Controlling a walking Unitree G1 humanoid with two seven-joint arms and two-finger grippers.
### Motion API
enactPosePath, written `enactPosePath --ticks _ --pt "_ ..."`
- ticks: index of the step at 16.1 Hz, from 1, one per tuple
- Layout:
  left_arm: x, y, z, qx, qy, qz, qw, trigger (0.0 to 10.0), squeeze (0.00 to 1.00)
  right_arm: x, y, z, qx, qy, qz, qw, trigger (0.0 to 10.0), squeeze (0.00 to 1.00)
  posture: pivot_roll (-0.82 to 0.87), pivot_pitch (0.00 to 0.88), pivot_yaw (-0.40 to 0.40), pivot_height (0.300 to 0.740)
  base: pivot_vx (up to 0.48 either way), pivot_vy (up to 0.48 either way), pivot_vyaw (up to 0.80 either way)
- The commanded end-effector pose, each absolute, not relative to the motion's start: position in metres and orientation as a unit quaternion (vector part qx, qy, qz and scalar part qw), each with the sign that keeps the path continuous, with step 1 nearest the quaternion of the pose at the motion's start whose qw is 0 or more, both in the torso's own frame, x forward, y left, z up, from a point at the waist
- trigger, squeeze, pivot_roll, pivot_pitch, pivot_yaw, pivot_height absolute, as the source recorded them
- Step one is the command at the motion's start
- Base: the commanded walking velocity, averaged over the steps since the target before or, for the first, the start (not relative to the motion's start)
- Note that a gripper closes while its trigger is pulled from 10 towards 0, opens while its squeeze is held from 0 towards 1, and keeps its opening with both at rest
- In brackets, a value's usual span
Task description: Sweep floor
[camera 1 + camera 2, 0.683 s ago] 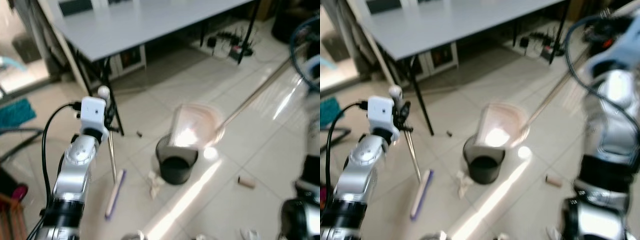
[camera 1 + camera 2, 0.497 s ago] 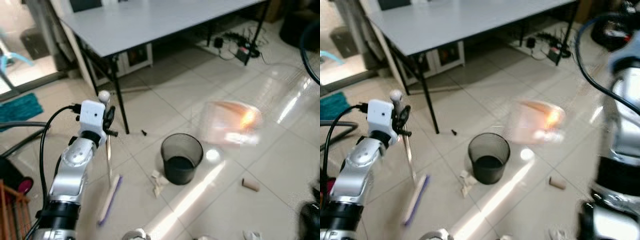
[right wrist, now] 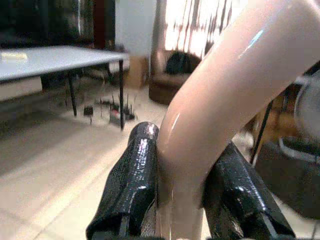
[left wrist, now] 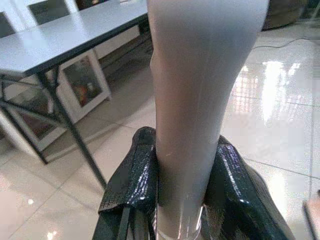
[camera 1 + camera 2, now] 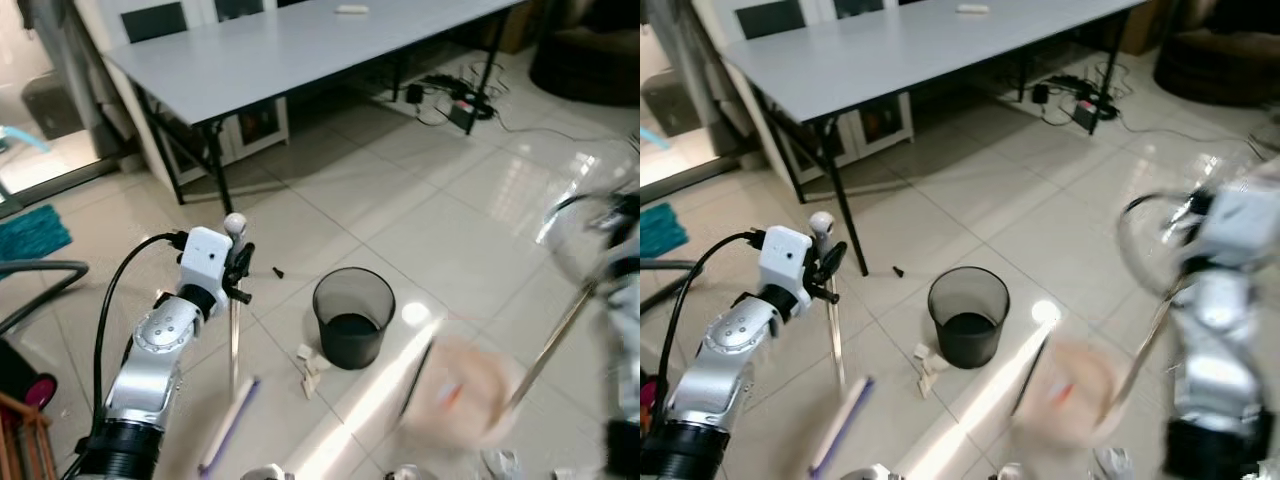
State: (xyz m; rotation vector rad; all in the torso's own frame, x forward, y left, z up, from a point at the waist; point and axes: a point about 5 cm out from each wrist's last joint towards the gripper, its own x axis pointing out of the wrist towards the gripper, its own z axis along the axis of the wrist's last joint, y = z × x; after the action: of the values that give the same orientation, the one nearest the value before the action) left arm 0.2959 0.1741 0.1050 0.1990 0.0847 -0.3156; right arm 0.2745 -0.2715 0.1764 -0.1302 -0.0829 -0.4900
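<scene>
My left gripper [image 4: 185, 200] is shut on the pale broom handle [image 5: 234, 335], which stands nearly upright at the left. The broom head [image 5: 228, 425] rests on the tiles below it. My right gripper [image 3: 182, 200] is shut on the pink curved handle of a long-handled dustpan. The blurred pink pan [image 5: 465, 385] hangs low over the floor, right of a black mesh bin [image 5: 352, 318]. Crumpled paper [image 5: 310, 362] lies just left of the bin, and a small dark scrap [image 5: 278, 271] lies behind it.
A grey table [image 5: 300, 50] on black legs spans the back. Cables and a power strip [image 5: 450, 95] lie under its right end. A teal mat [image 5: 30, 230] is at far left, a dark sofa [image 5: 590, 60] at far right. More litter [image 5: 500, 462] lies near the bottom edge.
The dustpan has swung from over the bin out to the right and down toward the floor. The view has shifted too. The left arm still holds the broom upright.
</scene>
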Motion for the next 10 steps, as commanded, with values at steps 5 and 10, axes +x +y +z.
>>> enactPosePath --ticks 5,10 --pt "0.298 0.159 0.115 0.101 0.016 -0.186 0.977 10.0 0.00 0.273 -0.248 0.186 -0.073 -0.092 -0.232 0.966 10.0 0.00 -0.02 0.082 0.073 0.740 0.000 -0.457 0.00" --pt "0.296 0.159 0.114 0.102 0.015 -0.188 0.977 10.0 0.00 0.276 -0.238 0.187 -0.068 -0.093 -0.216 0.970 10.0 0.00 -0.02 0.080 0.068 0.740 0.000 -0.472 -0.43"
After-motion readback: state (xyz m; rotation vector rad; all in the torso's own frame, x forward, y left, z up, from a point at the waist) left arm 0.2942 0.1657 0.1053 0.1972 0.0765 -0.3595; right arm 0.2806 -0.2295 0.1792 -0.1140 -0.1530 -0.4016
